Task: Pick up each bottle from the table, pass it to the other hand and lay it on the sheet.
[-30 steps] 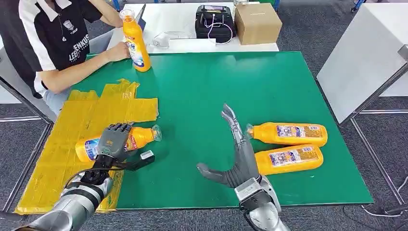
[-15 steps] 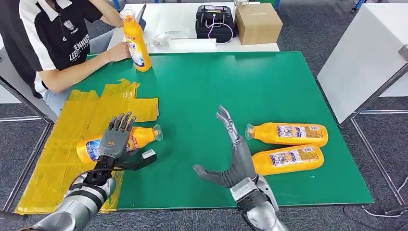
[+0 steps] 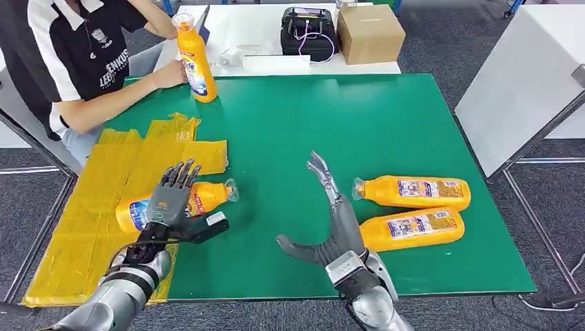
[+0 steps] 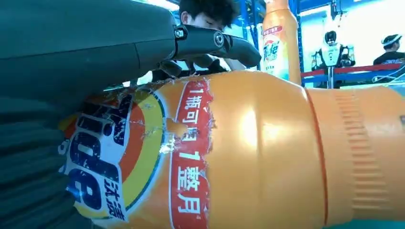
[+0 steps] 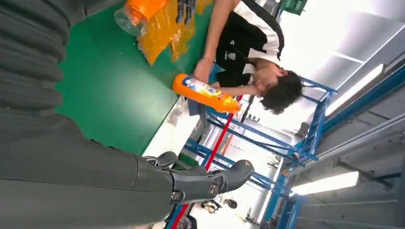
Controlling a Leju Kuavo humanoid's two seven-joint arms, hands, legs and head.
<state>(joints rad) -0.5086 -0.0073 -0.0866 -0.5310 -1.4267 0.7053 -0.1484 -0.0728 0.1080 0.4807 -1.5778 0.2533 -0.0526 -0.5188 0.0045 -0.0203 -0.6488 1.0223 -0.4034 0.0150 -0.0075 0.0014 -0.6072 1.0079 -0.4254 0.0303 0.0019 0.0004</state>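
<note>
An orange bottle lies on its side at the right edge of the yellow sheet, its clear cap pointing onto the green table. My left hand is over its body, fingers straightened and spread, thumb on the near side. The left wrist view shows that bottle close up, with one finger arched above it. My right hand is open at mid-table, just left of two more orange bottles lying side by side, one farther and one nearer. A person holds a fourth bottle upright at the far left.
The person sits at the table's far left corner, forearm on the table. A white table behind carries a black case and a cardboard box. Another white table stands close on the right.
My left hand has turned a little over the bottle, its fingers still open; the bottle has shifted slightly right. My right hand has drifted a little left.
</note>
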